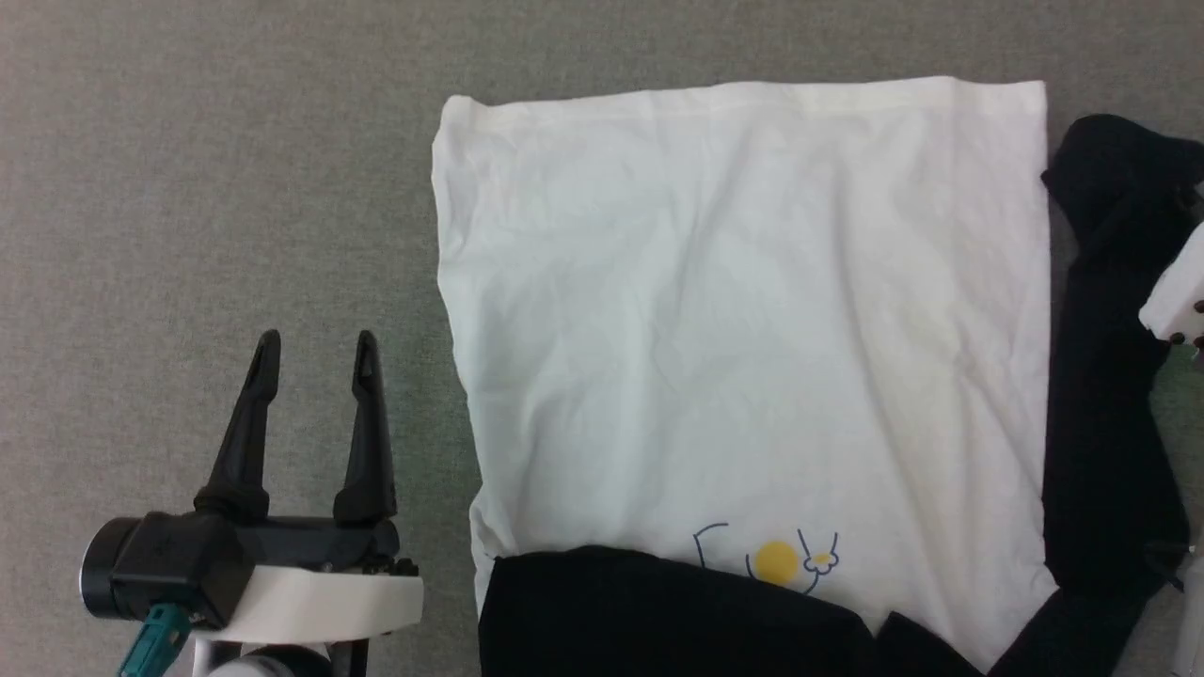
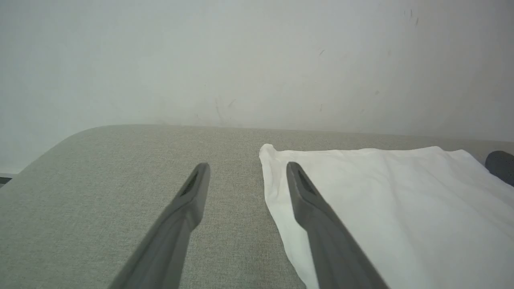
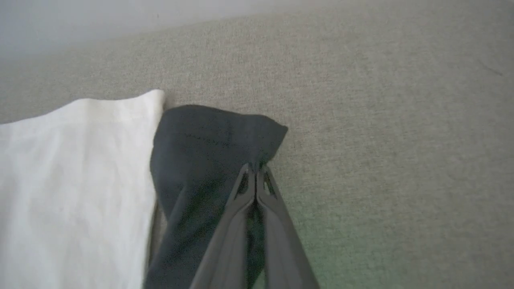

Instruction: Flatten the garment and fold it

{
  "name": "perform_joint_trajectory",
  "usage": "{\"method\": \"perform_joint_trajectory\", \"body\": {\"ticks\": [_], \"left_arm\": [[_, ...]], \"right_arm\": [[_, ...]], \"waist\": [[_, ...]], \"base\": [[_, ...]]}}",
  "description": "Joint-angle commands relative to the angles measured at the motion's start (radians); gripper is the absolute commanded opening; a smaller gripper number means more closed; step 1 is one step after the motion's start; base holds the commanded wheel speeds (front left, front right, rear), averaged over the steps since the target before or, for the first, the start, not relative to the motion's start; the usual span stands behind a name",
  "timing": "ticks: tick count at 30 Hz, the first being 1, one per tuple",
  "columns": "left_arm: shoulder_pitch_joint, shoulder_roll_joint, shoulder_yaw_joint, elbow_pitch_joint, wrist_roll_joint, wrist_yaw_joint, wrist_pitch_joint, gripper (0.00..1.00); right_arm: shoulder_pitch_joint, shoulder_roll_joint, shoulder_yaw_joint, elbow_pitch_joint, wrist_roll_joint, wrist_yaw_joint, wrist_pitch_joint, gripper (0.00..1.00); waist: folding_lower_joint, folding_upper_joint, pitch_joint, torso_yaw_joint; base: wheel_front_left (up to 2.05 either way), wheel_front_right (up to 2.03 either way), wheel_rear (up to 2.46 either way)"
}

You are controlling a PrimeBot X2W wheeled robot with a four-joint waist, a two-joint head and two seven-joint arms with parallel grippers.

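I've got the garment [image 1: 743, 310] flat on the tabletop [image 1: 188, 141], one sleeve [image 1: 658, 611] folded in, right gripper [image 3: 255, 172] pinched tight on the other sleeve [image 3: 200, 140], left gripper [image 1: 315, 353] spread and empty; body folds remain.

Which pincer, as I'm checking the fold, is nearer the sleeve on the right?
Right. The right pincer is shut on the sleeve; the left pincer is open, left of the shirt.

Left pincer [image 1: 317, 343]: hanging at the head view's lower left, fingers pointing up and standing well apart, gripping nothing.
Right pincer [image 3: 255, 171]: pressing its fingertips together, pinching the garment [image 3: 200, 152] at its black sleeve.
Right arm [image 1: 1176, 291]: showing its pale shell at the head view's right edge.
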Motion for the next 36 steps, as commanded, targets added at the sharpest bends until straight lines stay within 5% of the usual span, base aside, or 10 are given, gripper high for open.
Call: {"method": "perform_joint_trajectory", "body": {"ticks": [1, 9, 18, 27, 36], "left_arm": [[-0.003, 0.001, 0.000, 0.003, -0.001, 0.000, 0.000, 1.00], [0.055, 0.020, 0.010, 0.010, -0.012, 0.017, 0.018, 1.00], [0.161, 0.056, 0.037, -0.026, -0.031, 0.045, 0.040, 1.00], [0.230, 0.070, 0.045, -0.046, -0.043, 0.064, 0.054, 1.00], [0.285, 0.084, 0.064, -0.075, -0.054, 0.085, 0.062, 1.00]], "right_arm": [[0.000, 0.004, -0.010, -0.005, 0.005, -0.001, -0.020, 0.00], [0.095, 0.017, -0.087, -0.082, 0.090, -0.001, -0.096, 0.00], [0.295, -0.003, -0.311, -0.214, 0.142, -0.001, -0.095, 0.00], [0.471, -0.030, -0.495, -0.210, 0.178, -0.001, -0.149, 0.00], [0.514, 0.005, -0.430, -0.249, 0.220, -0.001, -0.168, 0.00]], "waist": [[-0.0001, 0.0000, -0.037, -0.015], [-0.0001, 0.0000, -0.193, -0.062], [-0.0001, 0.0000, -0.323, -0.113], [-0.0001, 0.0000, -0.412, -0.125], [-0.0001, 0.0000, -0.463, -0.117]], "base": [[0.00, 0.00, 0.00], [0.00, 0.00, 0.00], [0.00, 0.00, 0.00], [0.00, 0.00, 0.00], [0.00, 0.00, 0.00]]}}
